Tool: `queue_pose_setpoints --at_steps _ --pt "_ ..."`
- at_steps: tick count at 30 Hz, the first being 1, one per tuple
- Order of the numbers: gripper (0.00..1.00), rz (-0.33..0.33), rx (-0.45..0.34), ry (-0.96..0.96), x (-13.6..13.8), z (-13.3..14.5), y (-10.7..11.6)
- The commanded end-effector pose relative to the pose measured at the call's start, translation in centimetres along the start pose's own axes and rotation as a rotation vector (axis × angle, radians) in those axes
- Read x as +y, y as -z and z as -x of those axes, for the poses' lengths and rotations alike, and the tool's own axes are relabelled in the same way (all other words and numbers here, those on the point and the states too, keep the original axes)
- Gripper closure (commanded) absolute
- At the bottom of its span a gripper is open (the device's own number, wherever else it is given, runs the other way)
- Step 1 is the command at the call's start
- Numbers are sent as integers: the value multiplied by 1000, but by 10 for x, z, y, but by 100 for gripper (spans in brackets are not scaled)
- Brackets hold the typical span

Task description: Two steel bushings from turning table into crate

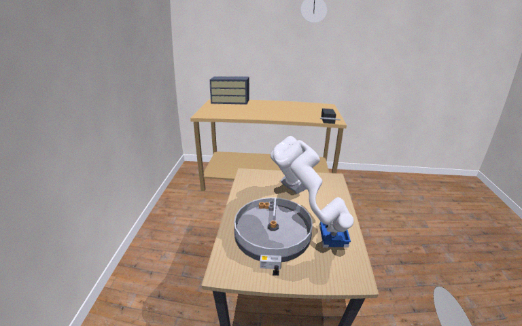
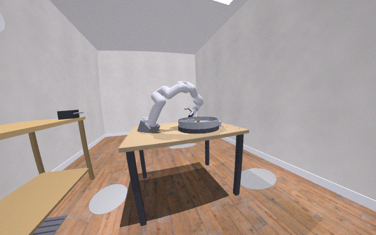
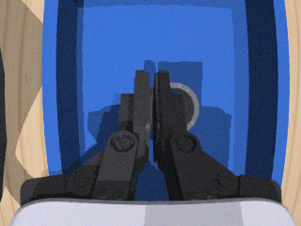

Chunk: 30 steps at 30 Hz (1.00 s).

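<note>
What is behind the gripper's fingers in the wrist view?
Part of a grey bushing and the blue crate's floor; the rest of the bushing and the floor behind it are covered.

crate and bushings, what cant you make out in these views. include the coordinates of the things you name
- crate (image 1: 336, 243) (image 3: 165, 33) floor: wrist view, partly behind the gripper (image 2: 189, 116) (image 3: 152, 72); top view, partly under the arm (image 1: 308, 177) (image 2: 178, 88)
- crate in the exterior view: hidden behind the turning table (image 1: 272, 250) (image 2: 199, 125)
- steel bushing (image 3: 196, 105) in the gripper: wrist view, mostly covered by the fingers
- bushings (image 1: 271, 205) on the turning table: top view, too small to count surely
</note>
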<state>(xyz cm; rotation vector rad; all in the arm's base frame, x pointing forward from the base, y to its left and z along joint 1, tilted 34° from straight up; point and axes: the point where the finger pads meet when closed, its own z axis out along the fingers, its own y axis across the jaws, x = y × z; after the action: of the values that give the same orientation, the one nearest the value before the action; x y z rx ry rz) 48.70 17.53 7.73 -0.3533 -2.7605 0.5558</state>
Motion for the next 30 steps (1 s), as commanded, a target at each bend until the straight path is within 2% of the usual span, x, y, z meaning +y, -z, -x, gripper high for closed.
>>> queue_pose_setpoints --at_steps 1,28,29,30 --pt "100 2 -3 1 1 1 1" --pt "100 2 -3 1 1 3 -1" --pt "88 2 -3 1 1 3 -1" --pt "88 2 -3 1 1 3 -1"
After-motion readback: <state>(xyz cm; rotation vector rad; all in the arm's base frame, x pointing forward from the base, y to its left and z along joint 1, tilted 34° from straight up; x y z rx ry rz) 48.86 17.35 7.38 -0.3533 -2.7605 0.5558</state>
